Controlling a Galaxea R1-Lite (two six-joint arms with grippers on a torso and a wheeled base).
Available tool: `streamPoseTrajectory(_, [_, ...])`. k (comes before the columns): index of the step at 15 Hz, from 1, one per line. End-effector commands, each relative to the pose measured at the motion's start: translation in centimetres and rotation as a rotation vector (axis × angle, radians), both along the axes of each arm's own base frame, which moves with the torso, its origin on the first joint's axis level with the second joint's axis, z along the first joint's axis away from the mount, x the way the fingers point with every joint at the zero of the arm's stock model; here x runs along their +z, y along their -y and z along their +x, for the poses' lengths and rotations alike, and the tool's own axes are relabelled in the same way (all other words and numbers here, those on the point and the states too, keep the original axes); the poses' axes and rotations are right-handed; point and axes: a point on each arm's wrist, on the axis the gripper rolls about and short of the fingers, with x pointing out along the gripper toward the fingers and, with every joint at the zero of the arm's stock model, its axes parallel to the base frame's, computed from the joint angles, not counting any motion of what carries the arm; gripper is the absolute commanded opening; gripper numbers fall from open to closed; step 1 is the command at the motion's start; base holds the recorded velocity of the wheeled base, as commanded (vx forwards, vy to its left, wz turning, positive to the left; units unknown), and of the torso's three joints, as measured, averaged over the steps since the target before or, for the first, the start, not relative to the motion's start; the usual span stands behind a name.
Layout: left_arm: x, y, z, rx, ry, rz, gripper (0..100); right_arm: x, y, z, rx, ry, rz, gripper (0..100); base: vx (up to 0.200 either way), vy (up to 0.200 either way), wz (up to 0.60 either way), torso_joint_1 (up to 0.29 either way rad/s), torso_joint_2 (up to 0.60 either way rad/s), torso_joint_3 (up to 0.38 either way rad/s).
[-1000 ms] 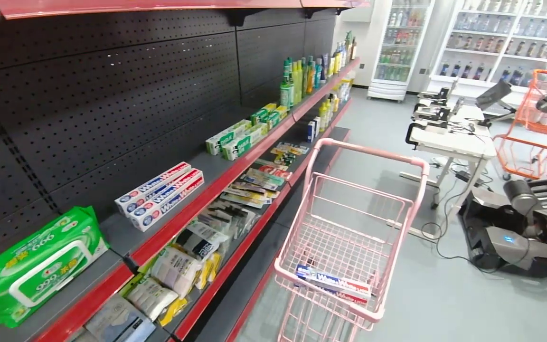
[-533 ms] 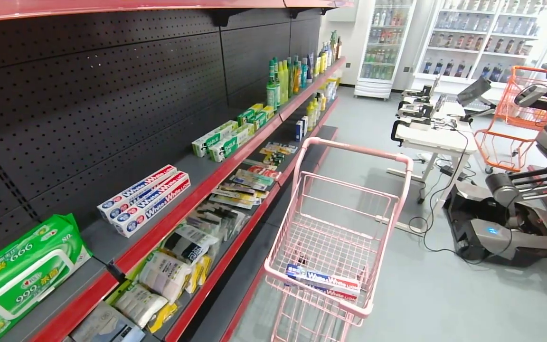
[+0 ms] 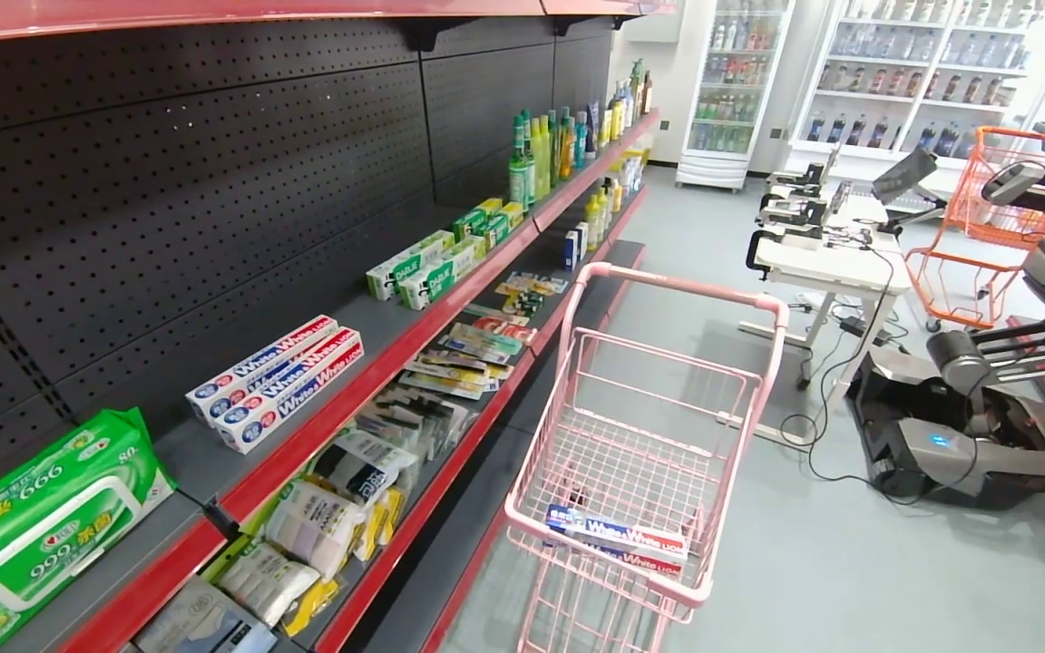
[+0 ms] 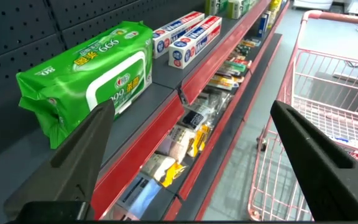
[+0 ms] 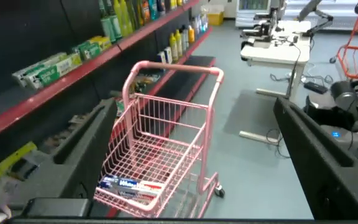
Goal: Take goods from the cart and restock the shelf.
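Nothing among the goods has shifted in the last half second; before that, only the view itself swung. Along the robot's left runs the shelf (image 3: pixel 187 453). Just beside it in the aisle stands the pink cart (image 3: pixel 686 287), with a white desk (image 3: pixel 835 268) and an orange cart (image 3: pixel 994 227) beyond. A green wipes pack (image 3: pixel 51 531) and the shelved toothpaste boxes (image 3: pixel 278 381) lie lengthwise along the board. The loose toothpaste boxes (image 3: pixel 618 537), white with red and blue print, lie flat across the cart's near end. The left end effector (image 4: pixel 191 109) and right end effector (image 5: pixel 194 102) are spread wide, holding nothing.
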Motion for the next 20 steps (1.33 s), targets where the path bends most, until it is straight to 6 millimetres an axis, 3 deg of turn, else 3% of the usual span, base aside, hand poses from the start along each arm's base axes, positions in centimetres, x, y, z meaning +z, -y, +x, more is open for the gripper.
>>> streamPoseTrajectory(1, [0.0,0.0,0.0,0.001,-0.001,-0.002,100,4.2,0.3,13.8,0.120,-0.313,-0.037,100,0.000,0.000,0.00,0.000,0.00,0.000])
streamPoseTrajectory(6, [0.0,0.0,0.0,0.003,-0.001,-0.002,100,-3.9,0.5,22.8,0.379,-0.731,-0.184,100,0.000,0.000,0.00,0.000,0.00,0.000])
streamPoseTrajectory(7, [0.0,0.0,0.0,0.001,-0.001,0.000,100,-4.7,0.5,23.6,0.415,-0.757,-0.200,100,0.000,0.000,0.00,0.000,0.00,0.000])
streamPoseTrajectory(8, [0.0,0.0,0.0,0.001,-0.001,0.000,100,-6.9,0.5,25.8,0.477,-0.804,-0.260,100,0.000,0.000,0.00,0.000,0.00,0.000])
streamPoseTrajectory(12, [0.0,0.0,0.0,0.001,-0.001,0.000,100,-12.7,0.3,31.0,0.562,-0.818,-0.418,100,0.000,0.000,0.00,0.000,0.00,0.000])
streamPoseTrajectory(16, [0.0,0.0,0.0,0.003,-0.001,0.000,100,-14.7,-0.8,36.4,0.606,-0.771,-0.514,100,0.000,0.000,0.00,0.000,0.00,0.000])
streamPoseTrajectory(20, [0.0,0.0,0.0,0.000,-0.001,-0.002,100,-17.6,-3.4,37.8,0.683,-0.813,-0.520,100,0.000,0.000,0.00,0.000,0.00,0.000])
